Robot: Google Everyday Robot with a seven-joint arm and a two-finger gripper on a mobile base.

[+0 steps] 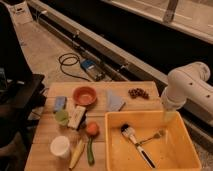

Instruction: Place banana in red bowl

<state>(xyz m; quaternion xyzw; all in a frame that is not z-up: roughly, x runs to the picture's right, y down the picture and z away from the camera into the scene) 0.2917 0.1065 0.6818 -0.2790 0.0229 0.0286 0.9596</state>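
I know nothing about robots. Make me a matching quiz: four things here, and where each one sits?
1 banana
2 red bowl
3 brush
4 pincer

a in the yellow bin
b between white cup and green vegetable
c at the bin's far right corner
d toward the table's far edge

Pairs: 1-b, 2-d, 3-a, 4-c

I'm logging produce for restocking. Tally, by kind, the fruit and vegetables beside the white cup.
Banana: 1
Green vegetable: 1
Orange-red fruit: 1
Total: 3
The gripper hangs over the yellow bin's far right corner, away from them.
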